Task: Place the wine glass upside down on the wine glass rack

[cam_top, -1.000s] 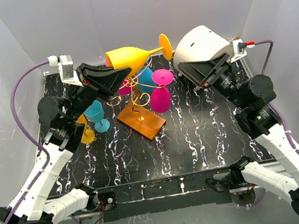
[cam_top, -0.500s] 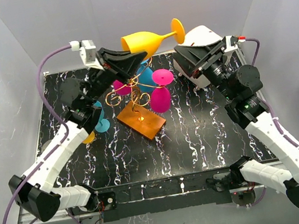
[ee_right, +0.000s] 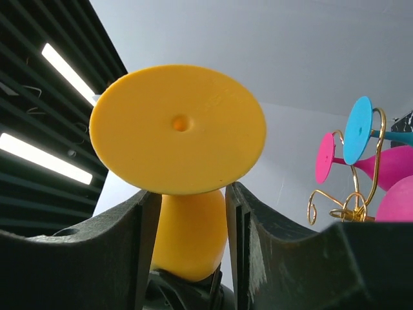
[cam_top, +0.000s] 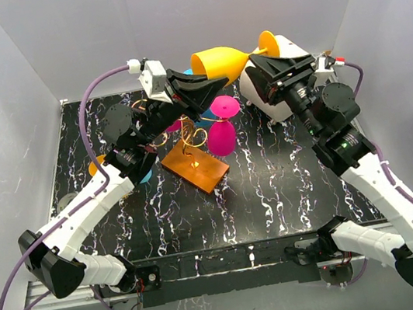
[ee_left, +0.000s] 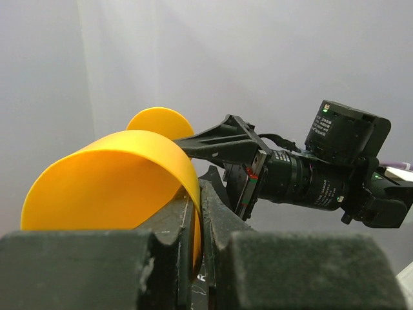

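Note:
The yellow wine glass (cam_top: 224, 59) lies level in the air above the rack, its foot (cam_top: 267, 41) to the right. My left gripper (cam_top: 208, 88) is shut on the rim of its bowl (ee_left: 116, 187); the rim is pinched between the jaws of my left gripper (ee_left: 200, 213). My right gripper (cam_top: 267, 63) is open, its fingers on either side of the stem just behind the foot (ee_right: 177, 129), with the bowl (ee_right: 190, 232) beyond my right gripper (ee_right: 187, 213). The gold wire rack (cam_top: 188, 136) stands on its orange base (cam_top: 201, 171), below the glass.
Pink glasses (cam_top: 223, 136) and a blue one (cam_top: 201, 109) hang on the rack; their feet (ee_right: 324, 158) show in the right wrist view. A white domed object (cam_top: 254, 84) sits at the back right. An orange glass (cam_top: 97, 166) stands behind my left arm.
My left arm has carried the yellow glass to the right. My right gripper has swung toward the back and now straddles the stem by the foot.

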Tool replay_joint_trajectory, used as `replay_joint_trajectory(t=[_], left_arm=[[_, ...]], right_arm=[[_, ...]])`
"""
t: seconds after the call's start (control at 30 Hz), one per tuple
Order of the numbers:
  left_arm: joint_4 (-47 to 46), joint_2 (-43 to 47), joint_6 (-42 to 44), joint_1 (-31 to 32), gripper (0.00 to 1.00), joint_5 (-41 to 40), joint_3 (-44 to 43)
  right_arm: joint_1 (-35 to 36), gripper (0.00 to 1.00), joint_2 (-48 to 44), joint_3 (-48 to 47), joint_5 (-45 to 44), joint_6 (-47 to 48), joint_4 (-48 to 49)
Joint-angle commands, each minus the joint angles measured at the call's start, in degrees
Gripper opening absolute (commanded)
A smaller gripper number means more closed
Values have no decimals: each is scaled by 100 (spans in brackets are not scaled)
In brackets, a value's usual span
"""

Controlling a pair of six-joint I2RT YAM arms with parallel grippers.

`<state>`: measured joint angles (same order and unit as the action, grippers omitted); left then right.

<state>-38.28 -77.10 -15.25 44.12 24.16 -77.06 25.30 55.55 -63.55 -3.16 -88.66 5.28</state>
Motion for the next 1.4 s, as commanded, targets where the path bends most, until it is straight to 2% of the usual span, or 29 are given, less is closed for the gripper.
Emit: replay_joint_trajectory(t=[0.0,0.43,0.9,1.0,1.23,1.37], left_arm=[[-206,192,172,52,0,-21,-160],[-183,321,-5,101,0,204,-2],[-169,617,-214,114,0,189,385],[-73,688,-250,116,9,114,423],[552,1072,-383,115,51,-285,490],[1293,1480,-397,114,60,-459,563]], right_arm=[[28,41,8,-412,-309,-88,34],[28,27,163,-531,-326,-159,223],[28,0,122,-407,-361,-76,588],[25,0,95,-363,-361,106,770],[28,0,-128,-288,-290,1004,1102],[25,0,-352,-50,-230,1524,1357]])
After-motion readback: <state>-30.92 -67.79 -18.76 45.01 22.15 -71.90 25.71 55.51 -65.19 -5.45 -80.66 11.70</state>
